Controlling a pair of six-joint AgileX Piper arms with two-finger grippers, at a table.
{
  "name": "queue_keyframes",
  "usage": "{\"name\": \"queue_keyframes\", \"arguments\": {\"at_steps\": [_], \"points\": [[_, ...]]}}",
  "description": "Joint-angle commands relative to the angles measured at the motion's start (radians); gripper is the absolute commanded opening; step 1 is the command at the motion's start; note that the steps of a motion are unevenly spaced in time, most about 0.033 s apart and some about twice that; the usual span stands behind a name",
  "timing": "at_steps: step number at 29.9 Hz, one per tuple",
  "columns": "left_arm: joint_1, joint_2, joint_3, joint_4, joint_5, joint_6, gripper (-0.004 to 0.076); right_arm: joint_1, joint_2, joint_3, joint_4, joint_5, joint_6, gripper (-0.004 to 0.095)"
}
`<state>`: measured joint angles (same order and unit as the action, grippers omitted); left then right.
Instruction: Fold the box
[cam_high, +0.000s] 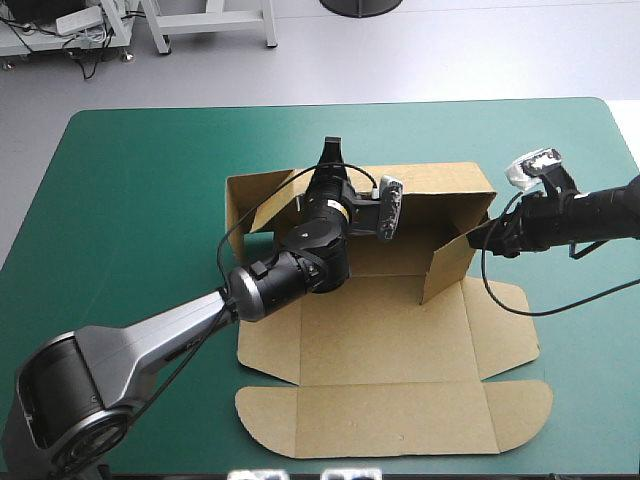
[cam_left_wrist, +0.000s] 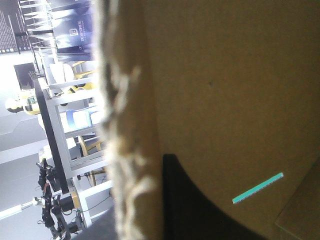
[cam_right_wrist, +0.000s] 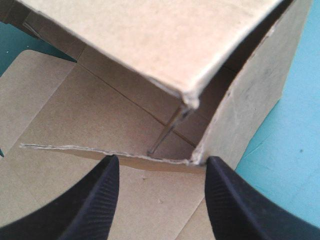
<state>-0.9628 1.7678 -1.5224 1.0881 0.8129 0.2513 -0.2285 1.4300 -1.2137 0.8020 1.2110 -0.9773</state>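
The brown box lies mid-table with its base flat, its back wall and right wall raised, and the lid panel flat toward the near edge. My left gripper is at the back wall's top edge. In the left wrist view the board fills the right part of the picture, one black finger presses on it, and the other is hidden behind the frayed edge. My right gripper stands open at the right wall's outer corner, its fingers apart on either side of the wall's top edge.
A left flap of the box stands up beside the left arm. The teal-green cover shows on all sides of the box, widest toward the left edge. The right arm reaches in over the table's right side.
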Motion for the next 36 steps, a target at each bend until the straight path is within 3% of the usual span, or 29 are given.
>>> {"name": "queue_keyframes", "arguments": {"at_steps": [1,14,20,36], "points": [[-0.004,-0.04,-0.025,0.055,-0.032,0.003,-0.001,-0.001,0.001,-0.021,0.046,-0.017,-0.01,0.0492],[0.006,-0.032,-0.025,0.052,-0.031,-0.009,-0.001,-0.001,0.049,-0.021,0.065,-0.057,-0.056,0.0493],[0.008,-0.026,-0.025,0.052,-0.032,-0.024,-0.001,-0.001,0.069,-0.021,0.114,0.047,-0.051,0.0492],[0.008,-0.021,-0.025,0.051,-0.032,-0.024,-0.001,0.05,0.067,-0.021,0.112,0.047,0.001,0.0492]]}}
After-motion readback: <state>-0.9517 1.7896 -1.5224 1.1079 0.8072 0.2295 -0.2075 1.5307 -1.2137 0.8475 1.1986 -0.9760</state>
